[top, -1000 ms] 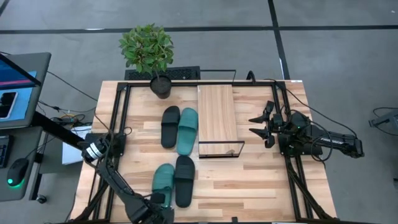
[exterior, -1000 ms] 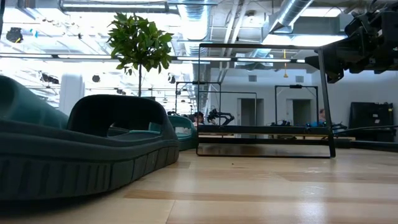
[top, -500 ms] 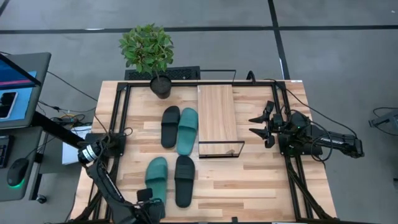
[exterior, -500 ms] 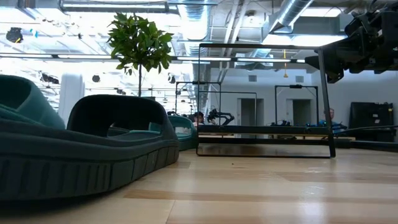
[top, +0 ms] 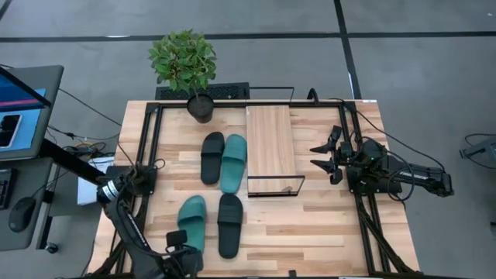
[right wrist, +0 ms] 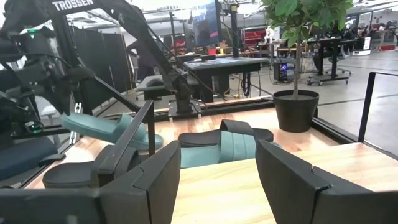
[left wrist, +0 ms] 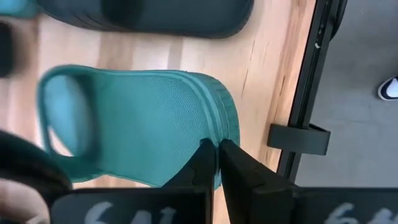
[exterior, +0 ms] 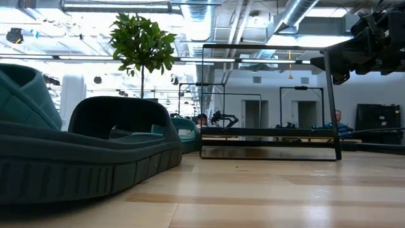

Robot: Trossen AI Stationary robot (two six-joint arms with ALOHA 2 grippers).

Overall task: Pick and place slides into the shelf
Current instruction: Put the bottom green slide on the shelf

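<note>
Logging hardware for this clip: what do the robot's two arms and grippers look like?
Both arms are dark, slim, jointed tubes. The left gripper has flat matte-black fingers above a plate with pale numerals. The right gripper has broad, angular black fingers. White TROSSEN lettering marks the left arm.

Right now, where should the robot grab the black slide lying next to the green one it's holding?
Probably the heel rim of the near black slide, coming from the table's front edge. It lies flat, heel toward that edge, and the left gripper pinches its teal slide by the thin heel rim the same way.
</note>
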